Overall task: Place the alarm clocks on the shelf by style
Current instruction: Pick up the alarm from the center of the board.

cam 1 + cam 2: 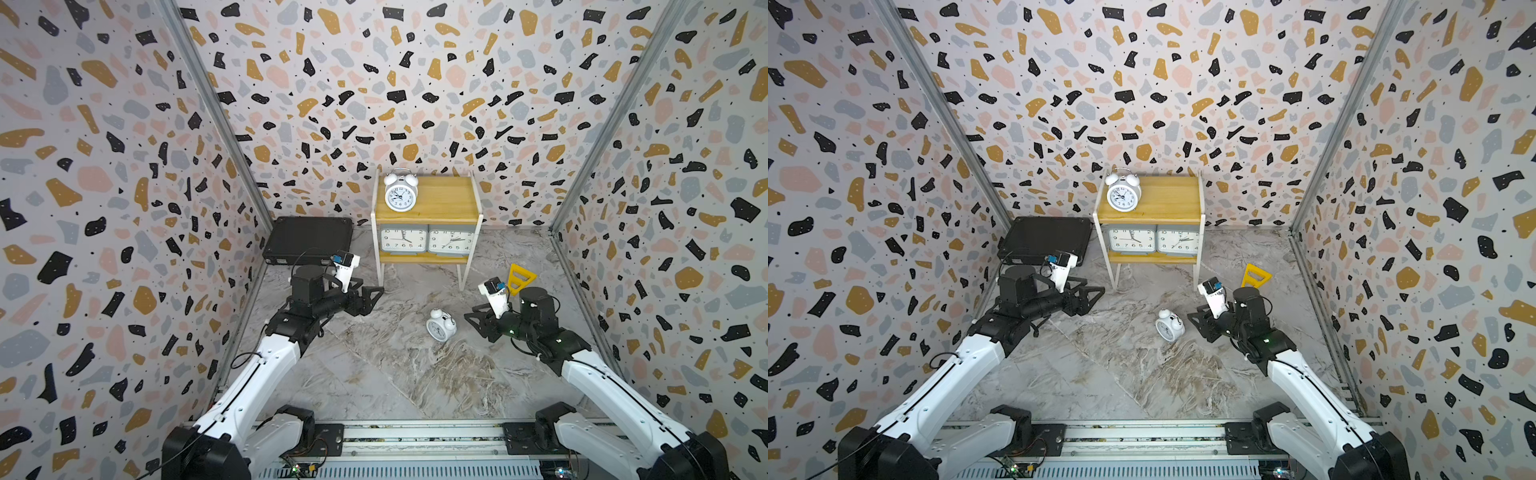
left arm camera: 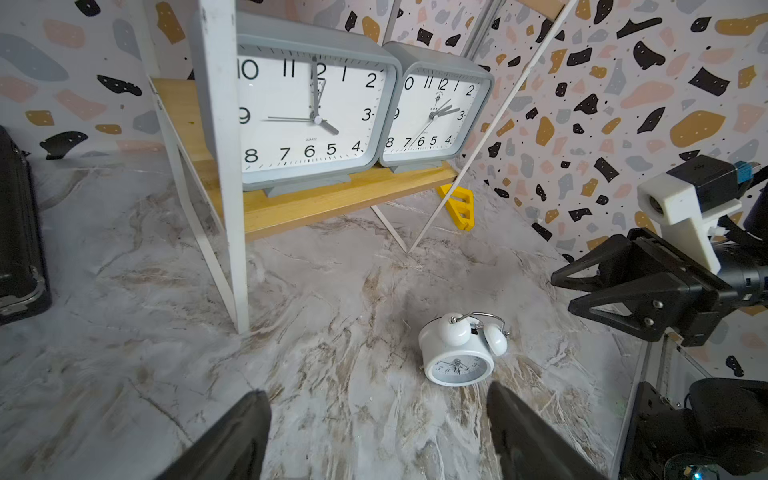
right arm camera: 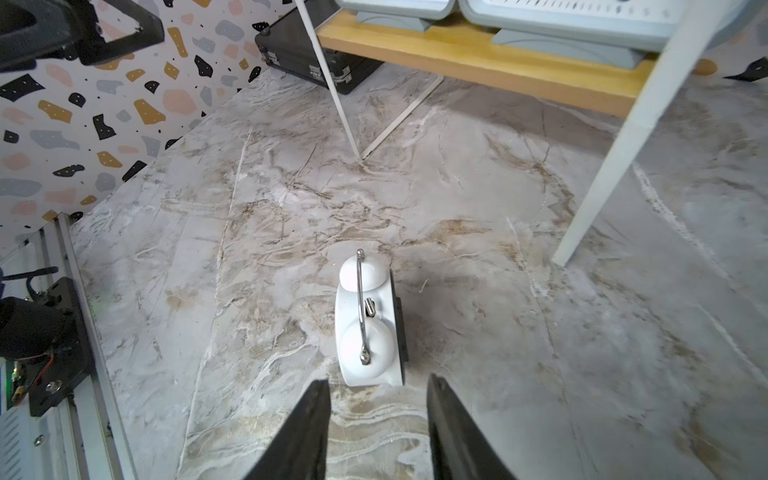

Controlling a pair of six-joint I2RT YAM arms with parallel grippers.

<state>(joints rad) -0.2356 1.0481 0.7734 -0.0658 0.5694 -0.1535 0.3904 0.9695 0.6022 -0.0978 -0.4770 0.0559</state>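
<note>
**One twin-bell clock left on the table, right arm lined up on it**

The shelf [image 1: 449, 199] holds both grey rectangular clocks [image 1: 427, 242] side by side on its lower board and one twin-bell clock [image 1: 400, 192] on the left of the top board. The other, the loose twin-bell clock [image 3: 370, 320], appears to stand on the table [image 1: 374, 374]. It is just ahead of the right gripper [image 3: 377, 388], whose jaws are parted and empty. The left gripper [image 2: 376, 392] hangs spread wide and empty near the shelf's front leg.

From here the risks look like these:
- If the jaws close before they straddle the body, they would shove or tip the light clock.
- Clamping on the smooth face and back could let it slip as it is lifted.
- Setting it down too close on the top board could knock its twin off
</note>
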